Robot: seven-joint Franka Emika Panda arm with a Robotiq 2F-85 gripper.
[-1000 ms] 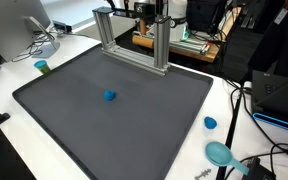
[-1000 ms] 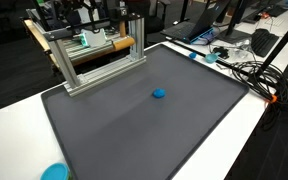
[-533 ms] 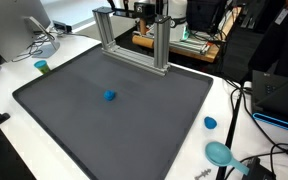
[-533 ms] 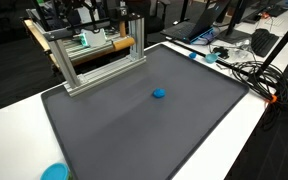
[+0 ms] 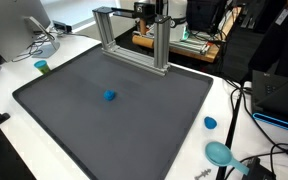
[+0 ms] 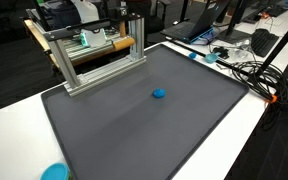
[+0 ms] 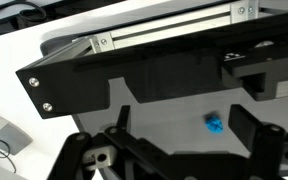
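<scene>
A small blue object point(image 5: 109, 96) lies near the middle of a dark grey mat point(image 5: 74, 120); it shows in both exterior views point(image 6: 159, 94) and in the wrist view point(image 7: 214, 123). My gripper point(image 7: 184, 122) is open and empty, high above the mat, with the blue object between its two dark fingers, closer to the right one. In an exterior view the arm point(image 5: 149, 10) is only partly visible behind the top of the aluminium frame point(image 5: 134, 40).
The aluminium frame point(image 6: 94, 60) stands on the mat's far edge. On the white table are a blue cap point(image 5: 211, 123), a teal round object point(image 5: 219, 153), a green cup point(image 5: 42, 67), cables point(image 6: 254, 70) and a teal disc point(image 6: 54, 172).
The arm has shifted slightly behind the top of the frame. The blue object has not moved.
</scene>
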